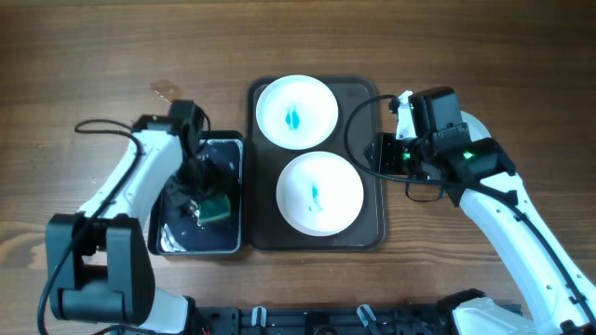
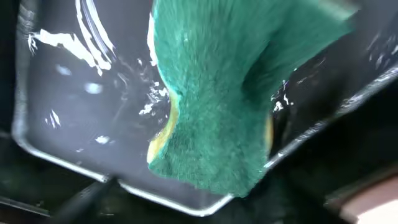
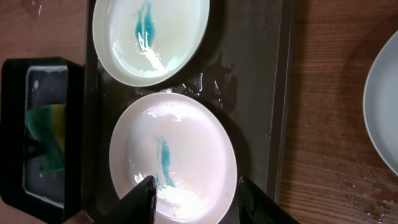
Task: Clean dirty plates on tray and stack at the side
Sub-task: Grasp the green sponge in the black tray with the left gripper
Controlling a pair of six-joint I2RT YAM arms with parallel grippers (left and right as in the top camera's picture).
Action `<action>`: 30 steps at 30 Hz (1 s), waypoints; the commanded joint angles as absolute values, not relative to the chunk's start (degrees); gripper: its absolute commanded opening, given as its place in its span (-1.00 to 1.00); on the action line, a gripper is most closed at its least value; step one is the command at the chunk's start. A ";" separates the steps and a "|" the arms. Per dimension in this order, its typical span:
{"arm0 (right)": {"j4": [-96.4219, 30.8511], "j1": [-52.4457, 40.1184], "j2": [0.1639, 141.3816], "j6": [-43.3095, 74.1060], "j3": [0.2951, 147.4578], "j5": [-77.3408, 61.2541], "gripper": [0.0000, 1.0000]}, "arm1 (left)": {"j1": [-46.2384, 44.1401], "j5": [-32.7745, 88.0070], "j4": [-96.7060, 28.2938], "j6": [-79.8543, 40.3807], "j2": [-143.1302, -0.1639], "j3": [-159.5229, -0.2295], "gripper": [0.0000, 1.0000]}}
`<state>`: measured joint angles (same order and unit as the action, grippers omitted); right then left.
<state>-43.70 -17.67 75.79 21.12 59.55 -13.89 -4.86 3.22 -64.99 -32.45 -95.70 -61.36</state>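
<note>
Wood-grain table, brown and matt, carries a dark tray with rounded corners and a raised rim. The tray's bare floor shines wet in the right wrist view. Two round, glossy white plates lie on it, close together. The far plate and the near plate each carry a teal smear at the centre. A third plate lies on the wood right of the tray. The frame edge cuts it to a pale arc, so its centre cannot be seen, and overhead the right arm covers that spot.

Left of the tray sits a black rectangular basin holding glinting water. The left gripper reaches into it and opens over a sponge, green and fibrous over a yellow layer. The sponge is bunched and fills the middle of the left wrist view, between the blurred jaws.

The right gripper hangs over the tray's right edge. Its dark fingers are part open and hold nothing, and the frame's lower edge cuts them off.
</note>
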 commanded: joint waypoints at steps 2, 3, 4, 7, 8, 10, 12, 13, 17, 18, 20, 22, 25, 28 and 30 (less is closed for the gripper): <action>-44.40 -17.54 75.66 21.23 59.88 -13.56 -0.14 | -2.57 1.41 -67.53 -30.02 -95.92 -69.01 0.90; -44.47 -17.54 75.66 21.23 59.88 -13.56 -0.14 | -2.44 0.84 -67.24 -30.04 -96.05 -68.84 0.80; -44.62 -17.54 75.66 21.30 59.88 -13.56 -0.14 | -2.46 -0.05 -66.22 -30.04 -96.29 -68.14 0.74; -44.64 -17.54 75.66 22.68 59.88 -13.56 -0.14 | -2.98 -0.30 -60.34 -30.11 -96.36 -63.61 0.39; -44.73 -17.54 75.66 22.68 59.88 -13.52 -0.14 | -3.40 -0.25 -57.89 -30.48 -96.36 -61.30 0.31; -45.98 -17.54 75.68 24.75 59.88 -11.92 -0.10 | -4.12 -0.03 -53.56 -30.48 -96.38 -56.38 0.15; -47.55 -17.54 76.05 26.59 59.88 -9.13 -0.11 | -4.40 -0.01 -51.24 -30.48 -96.38 -53.36 0.09; -48.34 -17.54 76.58 26.74 59.88 -8.54 -0.11 | -4.40 -0.03 -49.74 -30.46 -96.38 -51.77 -0.01; -48.45 -17.54 79.72 23.66 59.16 -9.30 -0.28 | -4.34 0.01 -49.28 -30.41 -96.12 -52.16 -0.92; -48.05 -17.54 80.73 21.41 59.16 -10.57 -0.37 | -4.34 0.05 -50.50 -30.41 -96.07 -53.28 -0.92; -46.92 -17.54 82.50 16.88 59.13 -14.22 -0.38 | -4.34 0.12 -53.45 -30.13 -95.98 -55.90 -0.92; -45.89 -17.54 85.27 14.96 59.13 -16.25 -0.39 | -4.34 0.23 -56.64 -28.86 -95.98 -59.29 -0.92; -45.45 -17.54 89.91 14.96 59.13 -16.25 -0.40 | -4.36 0.58 -61.17 -26.37 -95.88 -64.23 -0.92; -45.15 -17.54 94.63 14.96 59.13 -16.86 -0.42 | -4.40 1.17 -65.73 -24.14 -95.02 -69.49 -0.92; -44.31 -17.54 97.73 14.68 59.13 -16.99 -0.45 | -4.40 2.46 -69.14 -23.92 -93.76 -73.71 -0.92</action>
<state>-45.15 -17.67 93.91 16.19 59.37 -15.44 -4.19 1.15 -65.67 -26.59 -95.77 -67.88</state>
